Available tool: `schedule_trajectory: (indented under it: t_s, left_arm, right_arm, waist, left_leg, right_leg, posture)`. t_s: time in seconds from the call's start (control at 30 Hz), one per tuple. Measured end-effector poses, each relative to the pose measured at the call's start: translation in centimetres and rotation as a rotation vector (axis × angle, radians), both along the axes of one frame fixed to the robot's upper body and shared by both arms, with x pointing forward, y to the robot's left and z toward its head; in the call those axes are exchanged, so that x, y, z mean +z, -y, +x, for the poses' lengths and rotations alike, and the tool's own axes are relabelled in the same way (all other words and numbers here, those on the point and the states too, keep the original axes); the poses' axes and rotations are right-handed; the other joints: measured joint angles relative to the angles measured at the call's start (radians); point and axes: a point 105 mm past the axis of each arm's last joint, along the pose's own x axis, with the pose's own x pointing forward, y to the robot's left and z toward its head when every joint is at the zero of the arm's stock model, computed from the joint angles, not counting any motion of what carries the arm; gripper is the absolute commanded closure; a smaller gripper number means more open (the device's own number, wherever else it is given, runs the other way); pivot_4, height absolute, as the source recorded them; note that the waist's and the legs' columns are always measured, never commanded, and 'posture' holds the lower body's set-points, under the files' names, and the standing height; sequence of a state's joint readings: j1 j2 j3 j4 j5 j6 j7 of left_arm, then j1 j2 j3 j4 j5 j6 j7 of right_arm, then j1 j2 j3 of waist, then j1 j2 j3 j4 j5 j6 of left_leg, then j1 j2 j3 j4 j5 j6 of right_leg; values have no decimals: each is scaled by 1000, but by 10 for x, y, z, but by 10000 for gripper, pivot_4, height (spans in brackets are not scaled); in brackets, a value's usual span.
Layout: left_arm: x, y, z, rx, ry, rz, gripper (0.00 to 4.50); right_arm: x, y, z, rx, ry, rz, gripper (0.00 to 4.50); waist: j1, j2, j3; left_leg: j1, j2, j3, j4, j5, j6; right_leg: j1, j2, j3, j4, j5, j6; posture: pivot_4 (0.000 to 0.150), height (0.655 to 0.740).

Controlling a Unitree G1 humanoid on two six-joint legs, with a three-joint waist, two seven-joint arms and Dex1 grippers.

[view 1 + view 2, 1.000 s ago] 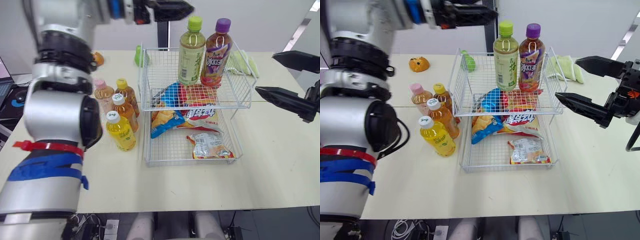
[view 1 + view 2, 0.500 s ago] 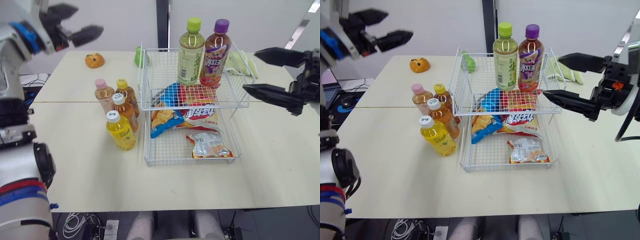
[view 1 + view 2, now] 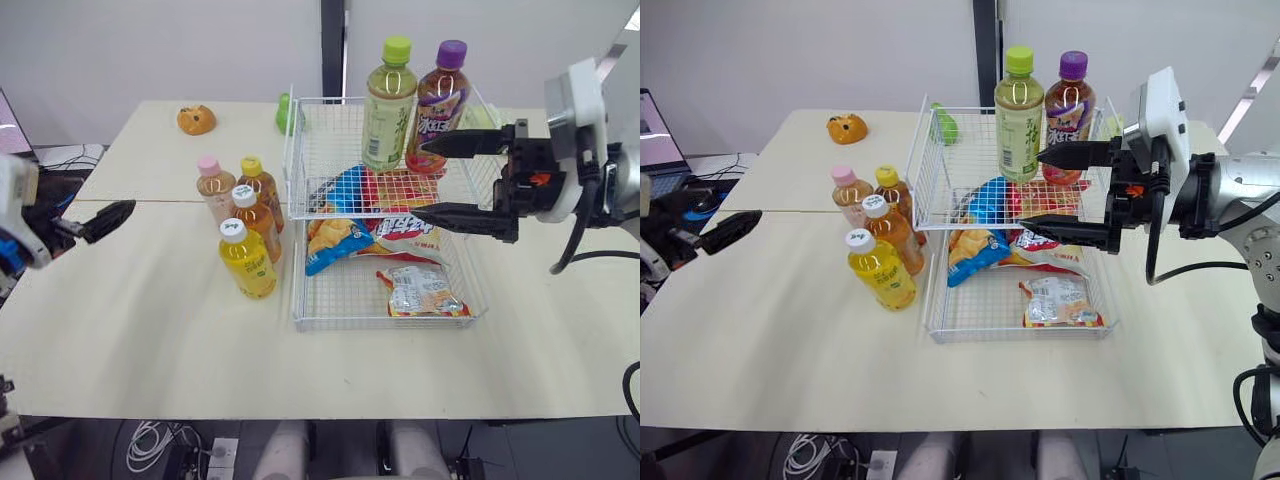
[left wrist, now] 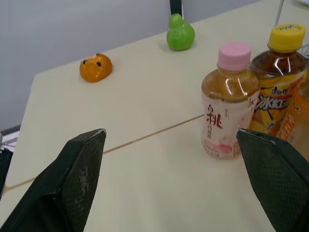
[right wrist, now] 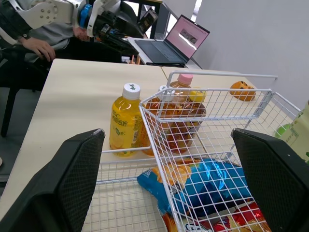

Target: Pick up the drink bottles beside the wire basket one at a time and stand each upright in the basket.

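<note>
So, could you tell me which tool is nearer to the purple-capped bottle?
Right. The right tool is open close by the purple-capped bottle; the left tool is far away, at the left edge of the table.

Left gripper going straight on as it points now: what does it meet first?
Likely the pale drink bottle with the pink cap, nearest in line with the open left gripper; depth is unclear.

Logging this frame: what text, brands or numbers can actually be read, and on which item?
"桃": large character on the pink-cap bottle label.
"冰红": on the yellow-cap bottle label; the rest is cut off.
Purple-cap bottle: white characters on the label, too small to read.
Green-cap bottle: label print too small to read.
Snack bags: print blurred, unreadable.
Laptop: screen content unreadable.
</note>
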State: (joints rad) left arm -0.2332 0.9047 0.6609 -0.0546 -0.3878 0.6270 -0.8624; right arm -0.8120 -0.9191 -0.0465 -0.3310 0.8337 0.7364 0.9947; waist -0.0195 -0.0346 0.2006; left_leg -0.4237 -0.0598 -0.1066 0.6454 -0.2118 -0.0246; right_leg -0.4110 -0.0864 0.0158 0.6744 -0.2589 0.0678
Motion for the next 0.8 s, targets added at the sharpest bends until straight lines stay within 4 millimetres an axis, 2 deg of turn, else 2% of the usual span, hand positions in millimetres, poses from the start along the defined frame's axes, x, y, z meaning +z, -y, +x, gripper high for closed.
schedule_trajectory:
  t_s: [0.17,0.23,0.43,0.7,0.8]
  left_arm:
    - [-31,-6,-17,26,-58,-32,345]
    - [-36,-6,-18,32,-67,-51,345]
    - [-12,12,-8,-3,32,-68,345]
    - [-13,32,6,-26,40,-112,345]
    - [-8,40,14,-34,66,-140,345]
  right_arm:
    - [-2,-3,-3,23,-25,-4,0]
    - [-3,-4,-3,26,-33,-4,0]
    - [-3,-7,-6,48,-30,-2,0]
    - [-2,-12,-1,-14,-19,27,0]
    - [7,-13,3,-49,8,39,0]
  waist:
    - [-5,0,0]
    - [-4,0,0]
    - [2,0,0]
    - [-6,0,0]
    - [-6,0,0]
  left_leg:
    - [1,2,1,-1,0,0]
    - [1,2,0,-1,0,0]
    - [2,1,1,-1,0,0]
    - [3,1,2,-1,0,0]
    - [3,1,1,-1,0,0]
  right_leg:
    - [0,-2,1,0,0,-1]
    - [0,-1,0,0,0,-2]
    - [1,-1,0,0,0,-2]
    - [1,0,0,1,0,-2]
    - [1,1,0,1,0,-2]
  posture:
    - [1500,7400]
    - [1500,7400]
    - [1500,7400]
    - [1500,7400]
    - [1500,7400]
